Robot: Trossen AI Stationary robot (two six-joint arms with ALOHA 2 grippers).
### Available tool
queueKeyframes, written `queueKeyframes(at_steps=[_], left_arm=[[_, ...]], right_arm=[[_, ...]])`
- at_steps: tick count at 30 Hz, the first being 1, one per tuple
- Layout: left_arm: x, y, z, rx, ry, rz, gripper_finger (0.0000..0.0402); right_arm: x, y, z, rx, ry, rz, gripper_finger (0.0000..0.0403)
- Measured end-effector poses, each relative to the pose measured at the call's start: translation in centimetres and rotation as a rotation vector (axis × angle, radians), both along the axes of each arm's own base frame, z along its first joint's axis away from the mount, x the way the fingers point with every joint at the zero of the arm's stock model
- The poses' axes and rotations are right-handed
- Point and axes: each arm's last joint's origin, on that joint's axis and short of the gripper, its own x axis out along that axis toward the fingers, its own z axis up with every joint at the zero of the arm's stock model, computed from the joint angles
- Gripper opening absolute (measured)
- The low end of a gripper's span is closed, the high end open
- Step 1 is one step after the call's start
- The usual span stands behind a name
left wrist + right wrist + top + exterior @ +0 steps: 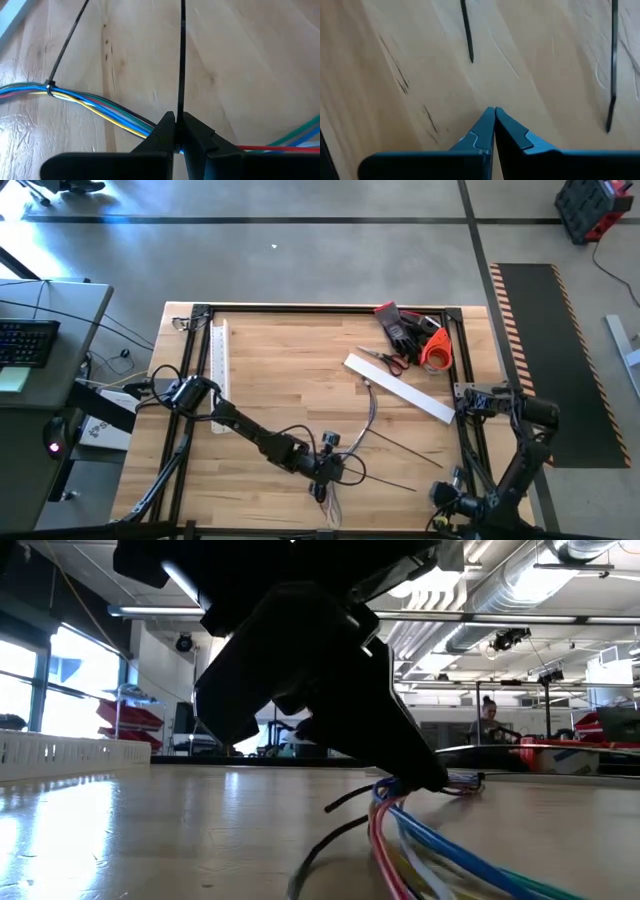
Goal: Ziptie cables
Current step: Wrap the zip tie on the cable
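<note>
The cables (352, 442), a limp bunch of blue, red, yellow and green wires (100, 105), lie on the wooden table near its front middle. One ziptie (50, 88) is looped around them, its tail lying on the wood. My left gripper (175, 120) (335, 470) is down at the bunch, shut on a second ziptie (181, 55). In the low view it is the dark mass above the cables (440, 840). My right gripper (494, 112) is shut on nothing above bare wood at the front right, near the tail ends of these two zipties (466, 30) (612, 65). My left gripper pinches the dark ziptie strip (181, 107) between its two fingertips, just above where the cables pass under them. The fingers slant down from the table's left. The strip runs straight away from the tips over the wood. Whether the fingers also touch the wires cannot be told.
A white slotted duct (218, 370) lies along the left side and a white bar (400, 388) lies slantwise at the back right. Scissors (385, 360), dark gloves (402, 328) and an orange object (436, 348) sit in the far right corner. A black frame (320, 308) rims the table.
</note>
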Motion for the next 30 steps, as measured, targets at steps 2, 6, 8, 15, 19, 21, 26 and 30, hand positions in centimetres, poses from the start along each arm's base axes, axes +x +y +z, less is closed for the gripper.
queueKeyframes(at_steps=[2, 6, 8, 15, 19, 21, 26, 30], left_arm=[[0.1, 0.0, 0.0, -0.006, -0.005, 0.001, 0.0000], [0.2, 0.0, 0.2, -0.016, -0.020, -0.003, 0.0000], [0.2, -0.1, 0.2, -0.025, -0.024, -0.010, 0.0000], [0.2, -0.2, 0.2, -0.037, -0.021, -0.017, 0.0000], [0.2, -0.2, 0.2, -0.048, -0.019, -0.012, 0.0000], [0.2, -0.2, 0.2, -0.049, -0.018, -0.013, 0.0000], [0.2, -0.2, 0.2, -0.049, -0.019, -0.012, 0.0000], [0.2, -0.2, 0.2, -0.051, -0.023, -0.012, 0.0000]], right_arm=[[0.1, 0.1, 0.4, -0.010, -0.007, -0.029, 0.0000], [1.7, 0.1, 1.3, -0.066, -0.177, 0.005, 0.0001], [3.4, 0.2, 1.5, -0.105, -0.323, 0.069, 0.0008], [11.2, -0.9, 1.2, -0.248, -0.517, 0.249, 0.0090], [15.5, -3.5, 0.7, -0.283, -0.498, 0.270, 0.0136], [17.0, -4.5, 0.4, -0.239, -0.458, 0.305, 0.0146], [18.9, -6.2, -0.1, -0.174, -0.422, 0.361, 0.0134], [18.9, -6.4, -0.2, -0.209, -0.418, 0.363, 0.0086]])
